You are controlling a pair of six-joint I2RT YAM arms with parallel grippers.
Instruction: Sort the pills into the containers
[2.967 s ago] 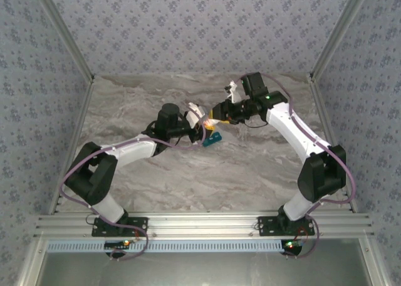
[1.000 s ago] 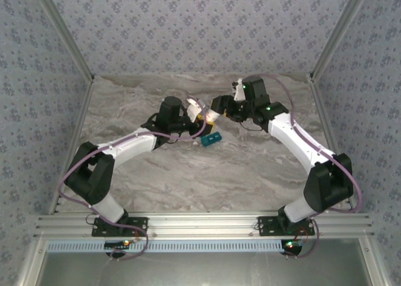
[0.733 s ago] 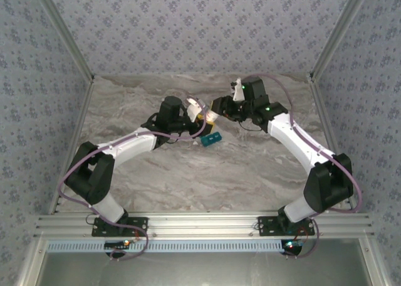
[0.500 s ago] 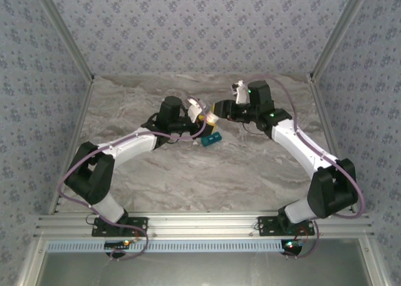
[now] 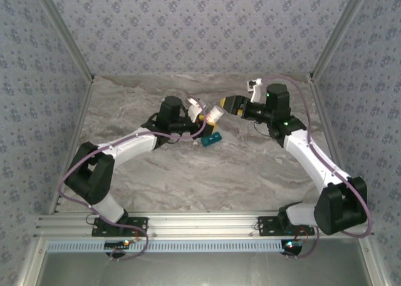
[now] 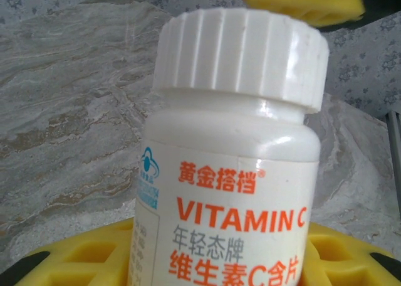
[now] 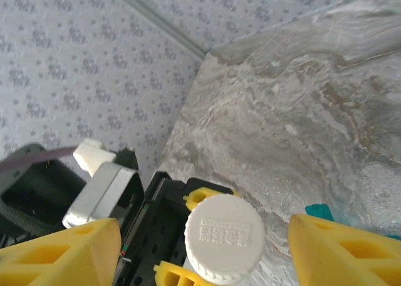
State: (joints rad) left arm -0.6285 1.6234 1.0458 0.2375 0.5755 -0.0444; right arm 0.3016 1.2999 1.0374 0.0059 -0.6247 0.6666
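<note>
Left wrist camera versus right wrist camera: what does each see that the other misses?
Left wrist: the bottle's VITAMIN C label. Right wrist: the cap's embossed top, and a teal corner of the pill box. Both: the white-capped bottle clamped in the left gripper, the open right gripper, the marble table.
</note>
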